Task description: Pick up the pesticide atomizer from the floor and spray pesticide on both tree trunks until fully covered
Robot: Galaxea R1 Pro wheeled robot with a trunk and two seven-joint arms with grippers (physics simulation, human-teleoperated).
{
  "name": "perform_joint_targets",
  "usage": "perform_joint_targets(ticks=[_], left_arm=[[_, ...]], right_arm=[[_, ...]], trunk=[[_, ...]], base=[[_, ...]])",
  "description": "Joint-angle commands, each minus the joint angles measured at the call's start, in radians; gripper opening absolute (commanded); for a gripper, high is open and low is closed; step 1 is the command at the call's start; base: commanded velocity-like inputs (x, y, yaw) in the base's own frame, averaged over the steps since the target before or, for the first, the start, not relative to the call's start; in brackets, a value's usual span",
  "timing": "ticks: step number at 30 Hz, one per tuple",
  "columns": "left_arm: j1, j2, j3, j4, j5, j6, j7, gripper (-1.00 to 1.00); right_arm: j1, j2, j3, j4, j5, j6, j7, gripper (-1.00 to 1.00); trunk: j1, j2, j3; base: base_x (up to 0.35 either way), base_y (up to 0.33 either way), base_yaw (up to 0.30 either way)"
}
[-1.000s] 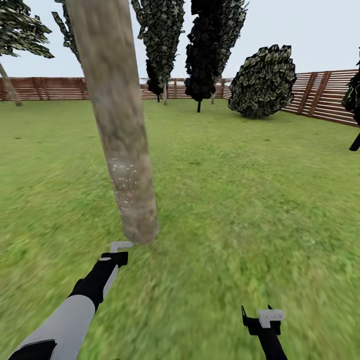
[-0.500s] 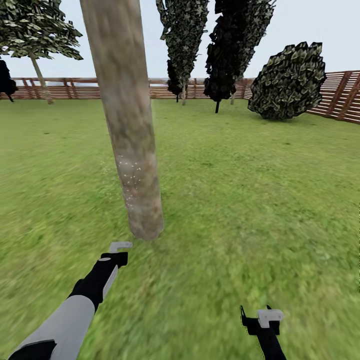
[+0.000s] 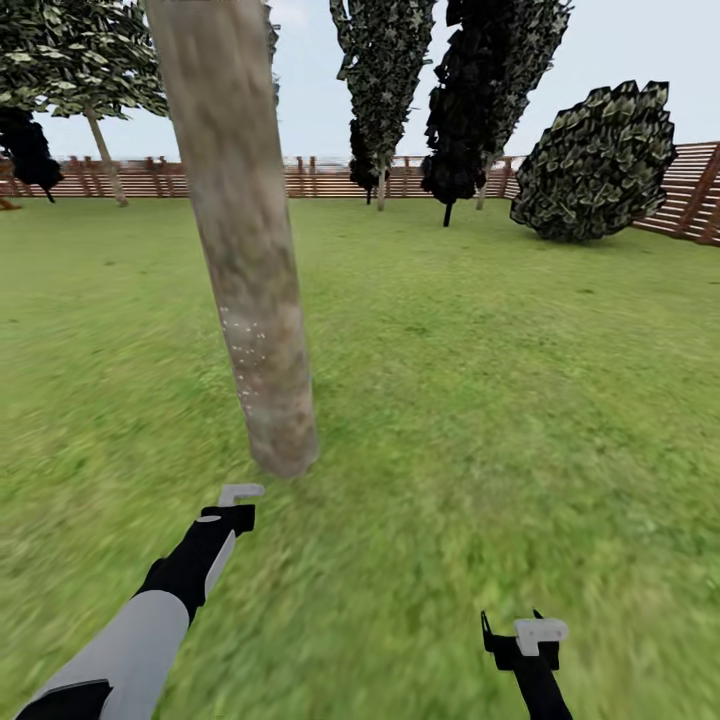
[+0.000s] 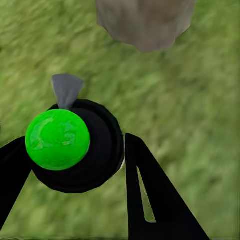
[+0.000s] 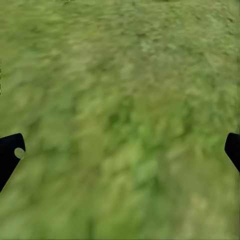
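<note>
Left gripper (image 4: 90,165) clamped on the atomizer (image 4: 75,145), black fingers (image 4: 155,200) snug on both sides of the dark body, green dot on top, grey nozzle poking out toward the trunk (image 4: 145,22). In the head view, left gripper (image 3: 232,510) low at 7 o'clock, nozzle tip just short of the trunk (image 3: 245,250) foot, which rises at 12 o'clock from it, long axis upright with a slight lean toward 11. Pesticide (image 3: 245,350) specks scattered in a small patch on the lower trunk, bark above and below seemingly bare, so by my judgement coverage only partly done; next spray probably wants the nozzle raised or tipped up along that axis. Left arm plainly the nearer one. Right gripper (image 3: 530,640) at 5 o'clock, well apart from the trunk, fingers (image 5: 10,155) spread wide with nothing between, just grass (image 5: 120,120) beneath. Farther out: open grass, a round bush (image 3: 595,165) at 2 o'clock, dark trees (image 3: 385,90) at 12 to 1, fence (image 3: 320,178) along the back. Nothing standing between nozzle and trunk.
</note>
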Motion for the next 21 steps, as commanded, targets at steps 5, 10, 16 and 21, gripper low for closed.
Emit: perform_joint_targets(ticks=[5, 10, 16, 21], left_arm=[[0.000, 0.000, 0.001, 0.000, -0.001, 0.000, 0.000, -1.00], [0.000, 0.000, 0.001, 0.000, -0.001, 0.001, 0.001, -1.00], [0.000, 0.001, 0.001, 0.000, -0.002, 0.001, 0.001, -1.00], [0.000, 0.000, 0.002, 0.000, -0.001, 0.001, 0.001, -1.00]], right_arm=[[0.000, 0.000, 0.000, 0.000, 0.000, 0.000, 0.000, 1.00], [0.000, 0.000, 0.000, 0.000, 0.000, 0.000, 0.000, 1.00], [0.000, 0.000, 0.000, 0.000, 0.000, 0.000, 0.000, 1.00], [0.000, 0.000, 0.000, 0.000, 0.000, 0.000, 0.000, 1.00]], trunk=[[0.000, 0.000, 0.000], [0.000, 0.000, 0.000], [0.000, 0.000, 0.000], [0.000, 0.000, 0.000]], base=[[0.000, -0.274, 0.276], [0.003, -0.274, 0.277], [0.108, -0.273, 0.193], [0.146, -0.270, 0.011]])
